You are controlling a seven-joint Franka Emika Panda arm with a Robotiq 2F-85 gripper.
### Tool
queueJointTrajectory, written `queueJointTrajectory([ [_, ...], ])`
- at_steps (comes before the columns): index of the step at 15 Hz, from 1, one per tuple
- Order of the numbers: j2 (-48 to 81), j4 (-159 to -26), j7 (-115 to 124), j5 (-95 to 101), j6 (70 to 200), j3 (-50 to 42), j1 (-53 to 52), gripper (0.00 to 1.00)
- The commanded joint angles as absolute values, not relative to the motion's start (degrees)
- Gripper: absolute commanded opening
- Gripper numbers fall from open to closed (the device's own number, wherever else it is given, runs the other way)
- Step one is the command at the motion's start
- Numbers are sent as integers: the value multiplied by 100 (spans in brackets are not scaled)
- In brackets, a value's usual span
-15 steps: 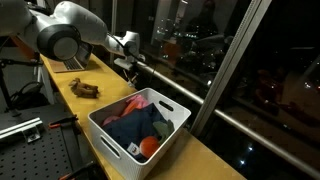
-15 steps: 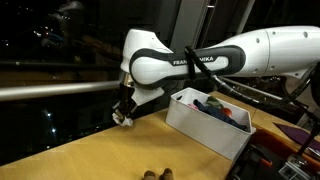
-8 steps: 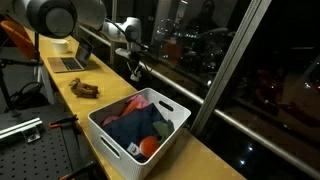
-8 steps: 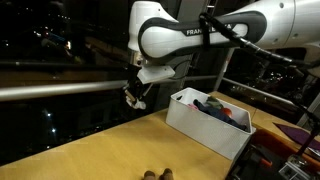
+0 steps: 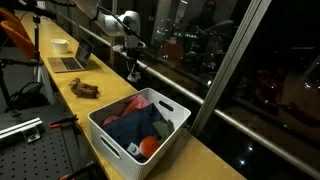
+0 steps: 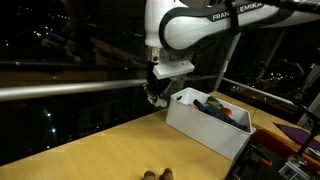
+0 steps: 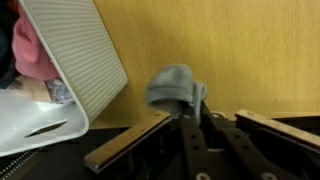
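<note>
Risen since a second ago, the arm (image 6: 195, 25) now stands high over the table (image 6: 90, 150), nearer the bin (image 6: 195, 125). Its gripper (image 6: 155, 96) is clamped on a grey cloth (image 7: 172, 84), lifted clear, hanging just beside the bin, not yet inside.

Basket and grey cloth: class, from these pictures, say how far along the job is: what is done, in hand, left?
Done: the basket already holds several clothes. In hand: the gripper is shut on a grey cloth, held above the table beside the basket, not over it. Left: the cloth is not yet in the basket, and a brown item lies on the table.
</note>
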State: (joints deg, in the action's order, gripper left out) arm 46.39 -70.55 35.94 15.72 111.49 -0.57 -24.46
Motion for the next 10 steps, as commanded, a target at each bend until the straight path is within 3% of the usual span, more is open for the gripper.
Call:
queueJointTrajectory([
  [1,3630,-8469,4318,1691,11563,-171,-2486,2],
  [10,1402,-11013,4981,2223,12092,-130,-2027,2],
])
